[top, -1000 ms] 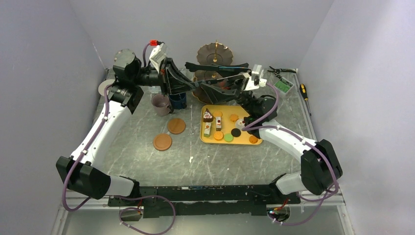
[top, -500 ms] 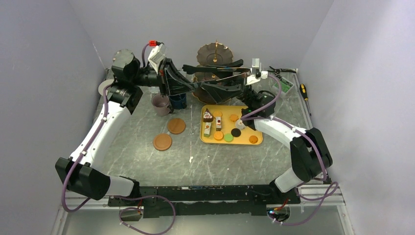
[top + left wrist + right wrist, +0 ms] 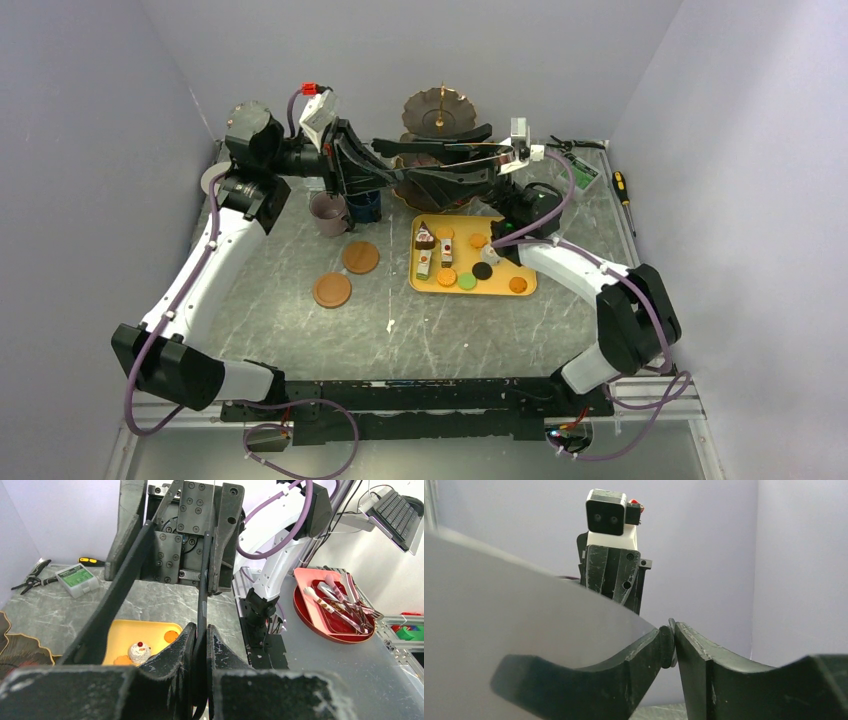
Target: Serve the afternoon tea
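Both grippers meet in front of the dark gold-trimmed stand point(image 3: 438, 103) at the back. My left gripper point(image 3: 390, 150) point(image 3: 201, 635) is shut and my right gripper point(image 3: 470, 160) point(image 3: 669, 640) is still closing on the thin dark rim point(image 3: 202, 595) of a flat, see-through piece held in the air between them. On the yellow tray point(image 3: 500, 270) lie cake slices point(image 3: 424, 236), orange macarons point(image 3: 446, 277) and a green macaron point(image 3: 467, 282). The mauve mug point(image 3: 327, 213) and navy mug point(image 3: 365, 205) stand under the left gripper. Two brown coasters point(image 3: 360, 257) point(image 3: 332, 291) lie in front of them.
Pliers point(image 3: 565, 145), a green-and-white box point(image 3: 578, 175) and a screwdriver point(image 3: 622, 185) lie at the back right. A white roll point(image 3: 212, 180) sits at the back left behind the left arm. Walls close in three sides.
The right gripper has shifted only slightly. The left gripper has barely moved.
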Robot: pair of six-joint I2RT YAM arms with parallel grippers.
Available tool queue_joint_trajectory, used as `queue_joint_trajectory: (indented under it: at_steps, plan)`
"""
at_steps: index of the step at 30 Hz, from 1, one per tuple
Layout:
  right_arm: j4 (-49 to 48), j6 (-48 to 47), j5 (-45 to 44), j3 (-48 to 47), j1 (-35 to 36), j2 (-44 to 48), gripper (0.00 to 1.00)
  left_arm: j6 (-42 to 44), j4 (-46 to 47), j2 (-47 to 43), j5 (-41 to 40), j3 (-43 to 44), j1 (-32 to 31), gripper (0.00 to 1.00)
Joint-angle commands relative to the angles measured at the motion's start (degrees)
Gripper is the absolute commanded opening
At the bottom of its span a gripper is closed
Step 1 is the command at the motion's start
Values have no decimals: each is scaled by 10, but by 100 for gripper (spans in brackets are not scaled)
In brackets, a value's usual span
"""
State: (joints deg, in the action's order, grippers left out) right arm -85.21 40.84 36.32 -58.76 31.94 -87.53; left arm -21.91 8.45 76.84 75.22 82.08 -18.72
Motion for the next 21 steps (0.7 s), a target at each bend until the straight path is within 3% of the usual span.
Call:
queue_joint_trajectory:
  at_steps: [1, 6, 9, 13, 16, 19, 21]
  plan:
    - [26, -40, -13, 3, 3, 28, 64, 0, 12, -21, 25, 12, -6, 3]
    - [89, -62, -48, -10, 3, 45, 53, 33, -32, -19, -1, 18, -7, 5]
    - [189, -93, -66, -26, 3, 63, 48, 97, -118, -14, -47, 38, -6, 29]
    - [374, -161, -123, -47, 3, 101, 51, 149, -204, -7, -155, 62, -5, 45]
    - [448, -195, -182, -39, 5, 126, 52, 189, -250, -2, -219, 81, -5, 62]
    - [501, -237, -230, -24, 12, 153, 53, 208, -271, -4, -256, 82, -5, 92]
    - [530, -263, -267, -9, 16, 170, 53, 247, -310, -3, -254, 95, -5, 93]
